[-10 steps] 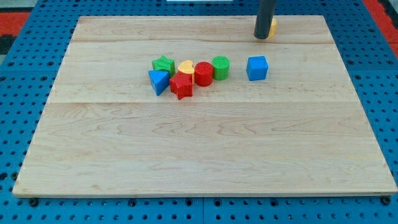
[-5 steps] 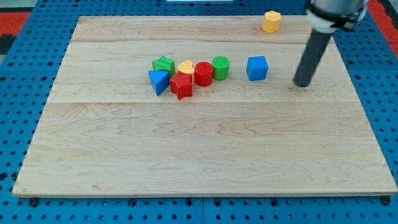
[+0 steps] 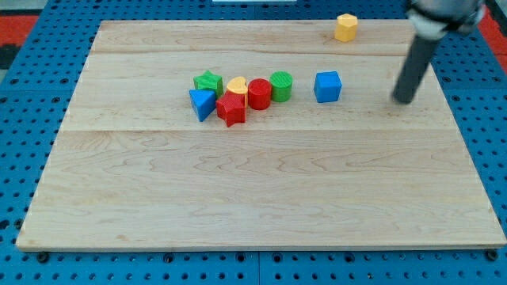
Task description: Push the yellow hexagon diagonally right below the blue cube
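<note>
My tip (image 3: 405, 100) right of blue cube (image 3: 327, 86), no claw, yellow hexagon (image 3: 345, 27) far top.

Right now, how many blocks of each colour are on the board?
Yellow: 2, hexagon and heart
Red: 2, cylinder and star
Green: 2, star and cylinder
Blue: 2, cube and triangle
Total: 8

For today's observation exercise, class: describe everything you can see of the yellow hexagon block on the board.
The yellow hexagon is a small, squat six-sided block, plastic-looking, orange-yellow with a lighter top face. It sits flat near the view's top edge of the wooden board, right of centre, touching nothing. The blue cube lies below it, slightly to the view's left. My tip stands apart, lower and to the view's right.
</note>
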